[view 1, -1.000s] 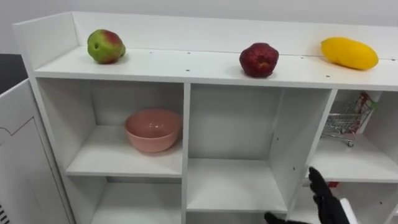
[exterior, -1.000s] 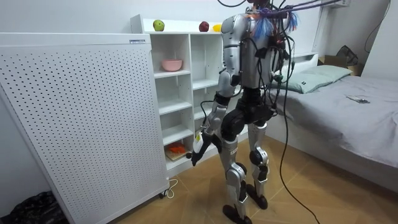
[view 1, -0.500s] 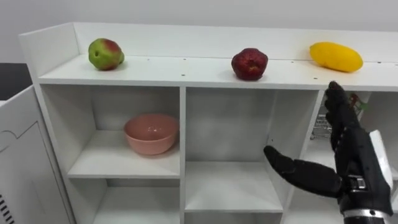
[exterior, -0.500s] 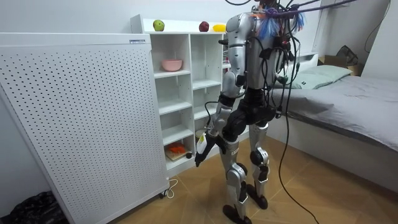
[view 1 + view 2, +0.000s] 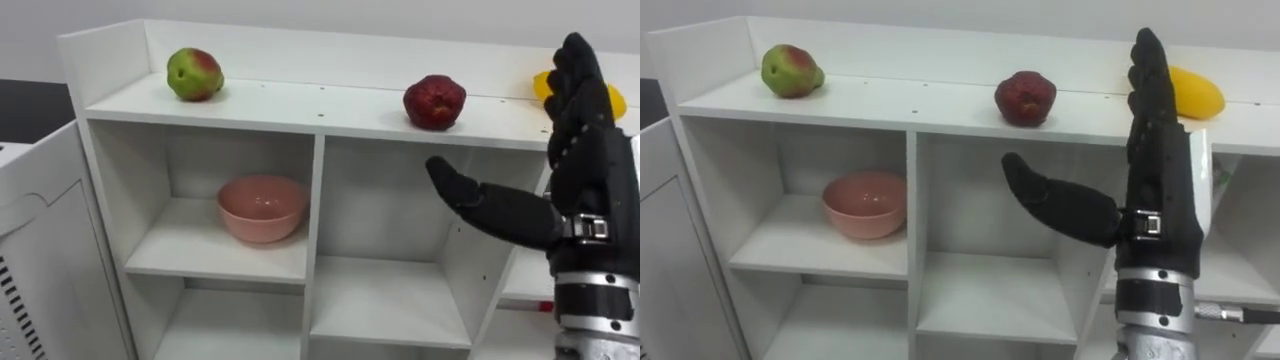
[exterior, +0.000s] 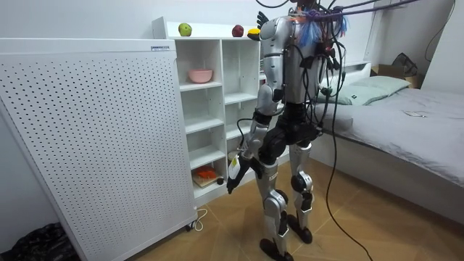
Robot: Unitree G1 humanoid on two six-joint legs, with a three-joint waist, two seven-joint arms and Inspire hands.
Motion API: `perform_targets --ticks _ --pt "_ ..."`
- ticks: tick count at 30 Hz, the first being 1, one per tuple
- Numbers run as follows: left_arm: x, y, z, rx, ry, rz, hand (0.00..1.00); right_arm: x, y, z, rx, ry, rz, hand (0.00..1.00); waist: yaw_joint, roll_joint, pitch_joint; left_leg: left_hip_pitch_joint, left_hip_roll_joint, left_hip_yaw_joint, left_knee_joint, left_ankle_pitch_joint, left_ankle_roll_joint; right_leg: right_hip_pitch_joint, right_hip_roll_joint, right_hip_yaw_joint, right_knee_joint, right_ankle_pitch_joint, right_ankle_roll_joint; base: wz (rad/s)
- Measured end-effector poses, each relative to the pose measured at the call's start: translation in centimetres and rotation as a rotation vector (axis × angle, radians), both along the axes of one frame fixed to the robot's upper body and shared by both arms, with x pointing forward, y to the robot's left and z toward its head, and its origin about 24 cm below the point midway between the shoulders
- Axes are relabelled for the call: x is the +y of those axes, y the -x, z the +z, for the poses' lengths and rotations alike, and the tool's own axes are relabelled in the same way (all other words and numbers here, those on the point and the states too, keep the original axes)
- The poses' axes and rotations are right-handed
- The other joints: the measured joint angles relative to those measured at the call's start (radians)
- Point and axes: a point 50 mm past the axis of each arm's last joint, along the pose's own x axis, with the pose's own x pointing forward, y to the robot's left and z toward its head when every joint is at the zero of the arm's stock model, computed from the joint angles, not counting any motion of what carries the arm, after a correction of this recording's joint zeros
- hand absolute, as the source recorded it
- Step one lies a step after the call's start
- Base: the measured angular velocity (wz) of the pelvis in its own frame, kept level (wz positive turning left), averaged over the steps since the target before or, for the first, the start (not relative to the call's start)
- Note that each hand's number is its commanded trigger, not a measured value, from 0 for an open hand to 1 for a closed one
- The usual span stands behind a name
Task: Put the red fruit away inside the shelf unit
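1. A green-and-red fruit (image 5: 195,74) sits at the left end of the closet's (image 5: 330,108) top shelf. Below it, a pink bowl (image 5: 263,208) stands upright in the left compartment.
2. A dark red fruit (image 5: 434,101) rests mid-shelf, well apart from the green one.
3. The right hand (image 5: 585,170) is raised before the shelf's right part, fingers straight and pointing up, thumb spread leftward.
4. A yellow fruit (image 5: 1198,93) lies at the shelf's right end, its long axis along the shelf. The left eye view hides most of it behind the hand, while the right eye view shows its rounded right end.
5. The room view shows the robot standing facing the closet, between a perforated white panel (image 6: 87,138) and a bed (image 6: 406,119). Its left hand (image 6: 233,168) hangs by the thigh, too small to tell whether it is open or closed.
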Motion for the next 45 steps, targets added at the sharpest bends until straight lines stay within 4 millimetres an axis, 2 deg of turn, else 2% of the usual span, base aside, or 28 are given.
perform_targets --ticks 2,6,10,16,21,26,34,45 --pt "0.0 0.1 0.0 0.009 -0.004 -0.001 0.00 -0.4 0.0 0.2 -0.007 -0.018 -0.009 0.00 -0.003 -0.002 -0.0013 -0.005 0.000 -0.010 0.003 0.000 0.000 0.000 -0.001 -0.004 0.000 0.000 0.000 0.13" --pt "0.0 0.1 0.0 0.012 -0.004 0.002 0.00 -1.6 -0.1 0.2 -0.004 -0.088 -0.052 0.00 0.014 -0.003 -0.0017 -0.002 0.000 -0.015 0.005 0.001 0.000 0.001 -0.001 -0.007 -0.003 0.000 0.000 0.02" --pt "0.0 -0.2 0.1 0.000 -0.003 0.000 0.00 -1.9 -0.7 0.1 0.012 -0.117 -0.057 0.00 0.017 -0.006 -0.0015 -0.004 0.000 -0.020 0.004 0.007 0.000 0.006 -0.004 -0.014 -0.013 0.000 0.000 0.04" --pt "0.0 -0.7 0.2 -0.009 0.011 -0.006 0.00 -2.1 -2.2 0.5 0.027 -0.160 -0.034 0.00 0.022 -0.014 0.0060 -0.008 -0.001 -0.029 0.005 0.011 -0.002 0.011 -0.004 -0.026 -0.011 0.000 0.000 0.05" --pt "0.1 -0.6 0.2 -0.006 0.011 -0.006 0.00 -2.2 -3.1 1.3 0.018 -0.204 -0.008 0.00 0.025 -0.020 0.0082 -0.011 -0.002 -0.033 0.005 0.011 -0.002 0.010 -0.003 -0.032 -0.010 0.000 0.000 0.02" --pt "0.1 -0.6 0.2 -0.007 0.008 -0.006 0.00 -2.0 -4.2 1.6 0.028 -0.202 -0.010 0.00 0.030 -0.024 0.0068 -0.013 -0.002 -0.035 0.004 0.011 -0.002 0.007 -0.003 -0.033 -0.011 0.000 0.000 0.01" --pt "0.1 -0.5 0.2 -0.003 0.003 -0.004 0.00 -2.3 -4.5 1.3 0.073 -0.156 -0.008 0.00 0.048 -0.026 0.0058 -0.024 -0.002 -0.040 0.007 0.011 -0.002 -0.003 -0.003 -0.033 -0.011 0.000 0.000 0.01" --pt "0.1 -0.2 0.1 0.029 0.016 0.000 0.00 -2.5 -4.9 0.9 0.133 -0.096 0.014 0.00 0.048 -0.029 0.0043 -0.026 -0.002 -0.040 0.015 0.011 -0.002 -0.003 -0.003 -0.034 -0.010 0.001 -0.001 0.00"
